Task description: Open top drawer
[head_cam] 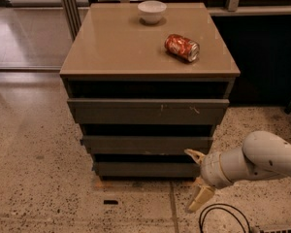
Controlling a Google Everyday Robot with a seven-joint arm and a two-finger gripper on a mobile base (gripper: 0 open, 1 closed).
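Observation:
A grey cabinet with a tan top (116, 47) stands in the middle of the camera view. Its top drawer (148, 111) has a flat grey front below a dark gap, with two more drawers (145, 144) under it. My gripper (196, 177) is low at the right, in front of the bottom drawer's right end, well below the top drawer. Its two tan fingers (199, 199) are spread apart and hold nothing.
A white bowl (152, 11) sits at the back of the cabinet top. A red soda can (182, 47) lies on its side at the right. A black cable (218, 220) loops on the speckled floor under my arm. Dark furniture stands at the right.

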